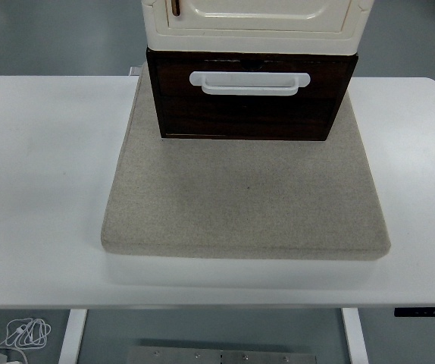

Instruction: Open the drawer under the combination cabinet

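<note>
A dark brown wooden drawer (251,102) with a white bar handle (249,82) sits under a cream cabinet (255,23) at the back middle of the table. The drawer front juts a little forward of the cabinet above it. Both stand on a beige mat (246,193). Neither robot hand is in view.
The white table (43,189) extends left and right of the mat. A cable (20,334) lies on the floor at the bottom left.
</note>
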{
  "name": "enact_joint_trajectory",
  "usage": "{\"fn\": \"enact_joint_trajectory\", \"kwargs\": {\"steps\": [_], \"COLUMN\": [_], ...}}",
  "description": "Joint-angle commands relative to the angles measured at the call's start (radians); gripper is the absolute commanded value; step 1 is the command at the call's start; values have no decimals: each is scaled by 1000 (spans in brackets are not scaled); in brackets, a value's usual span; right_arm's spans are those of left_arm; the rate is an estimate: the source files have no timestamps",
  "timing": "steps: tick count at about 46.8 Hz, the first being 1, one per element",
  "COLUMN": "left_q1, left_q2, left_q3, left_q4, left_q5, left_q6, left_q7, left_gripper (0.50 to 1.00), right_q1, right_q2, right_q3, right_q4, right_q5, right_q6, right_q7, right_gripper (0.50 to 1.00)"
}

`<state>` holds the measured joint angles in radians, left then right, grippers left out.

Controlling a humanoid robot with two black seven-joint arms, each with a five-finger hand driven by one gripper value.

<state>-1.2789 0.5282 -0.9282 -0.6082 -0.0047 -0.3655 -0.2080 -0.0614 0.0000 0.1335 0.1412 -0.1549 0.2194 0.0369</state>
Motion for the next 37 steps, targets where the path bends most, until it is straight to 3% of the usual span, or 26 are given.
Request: {"fn": "enact_joint_trajectory", "kwargs": {"steps": [1, 7, 14, 26, 37], "left_q1": [-46, -135, -180, -198, -306], "left_q2": [15, 38, 35, 38, 36], "left_q3": [29, 58, 74, 106, 222], "left_q4": [-18, -21, -56, -333, -492], "left_q5": [51, 224, 367, 546, 704], "left_q6": [2, 2, -6, 0, -4], "left_q7": [-2, -4, -2, 6, 12], "left_gripper": [1000, 1000, 1000, 1000, 1000], "right_q1": [-2, -2, 0, -2, 0], "right_q2": [0, 0, 0, 0, 0], "right_q3": [0, 0, 0, 0, 0], "right_q4": [0, 0, 0, 0, 0], "right_q5": [0, 0, 0, 0, 0], "right_q6": [0, 0, 0, 0, 0], "right_q7": [0, 0, 0, 0, 0], "right_gripper": [926, 926, 926, 926, 926]}}
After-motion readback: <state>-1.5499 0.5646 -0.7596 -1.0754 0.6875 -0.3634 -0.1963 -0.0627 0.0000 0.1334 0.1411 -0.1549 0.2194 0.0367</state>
